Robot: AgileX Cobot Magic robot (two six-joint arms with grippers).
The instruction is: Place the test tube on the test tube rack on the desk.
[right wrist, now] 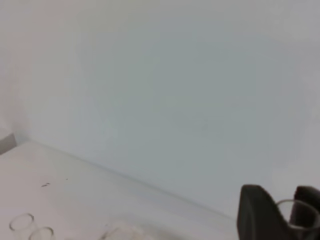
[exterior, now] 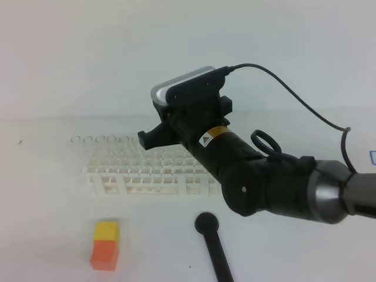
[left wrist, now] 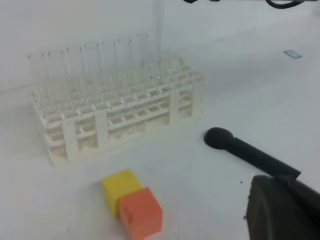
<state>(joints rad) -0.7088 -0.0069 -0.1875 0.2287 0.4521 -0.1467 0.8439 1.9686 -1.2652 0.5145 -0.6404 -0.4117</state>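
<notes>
Rack (exterior: 147, 170) of white plastic grid, set on the white desk (exterior: 47, 200); a row of clear tubes (left wrist: 90, 65) is held upright along its far side. Test tube (right wrist: 297, 212): clear rim seen clamped between the dark fingers of the right gripper (right wrist: 290, 210), suspended above the rack's right end; its glass body (left wrist: 158, 35) is seen hanging down toward the rack. Left gripper (left wrist: 282, 210): closed, nothing held, kept low at the desk's near edge. Black round-headed rod (exterior: 212, 244) and orange-and-yellow block (exterior: 106, 245) are laid in front of the rack.
</notes>
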